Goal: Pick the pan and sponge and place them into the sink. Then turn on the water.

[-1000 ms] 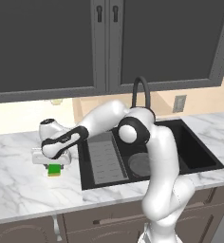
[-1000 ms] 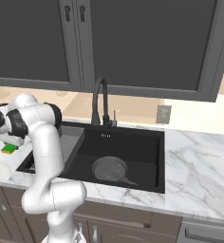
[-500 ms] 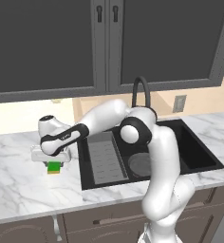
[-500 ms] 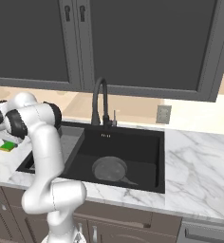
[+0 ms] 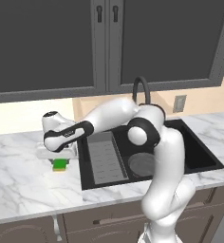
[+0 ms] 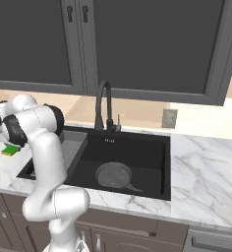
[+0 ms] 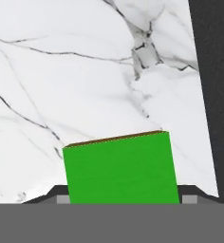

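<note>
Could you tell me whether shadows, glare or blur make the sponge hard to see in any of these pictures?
Hand view: sponge sharp, flat bright green, no glare. Left base view: it sits in the hand's shadow, still clear. Right base view: tiny at the edge, partly behind the arm.

The sponge (image 7: 118, 168) is bright green on top with a thin brown-yellow line at its 12 o'clock edge, held between the gripper's fingers above a white surface (image 7: 61, 71) marbled with grey and black veins. The sink (image 6: 137, 152) is black, with a dark-grey pan (image 6: 113, 175) showing a lighter grey inner face and a grey ribbed tray (image 5: 103, 159), under a black faucet (image 6: 102, 106). The cabinet doors (image 5: 42, 42) are dark grey, the wall behind is pale beige, and the arm (image 5: 166, 156) is white with dark joints.
</note>
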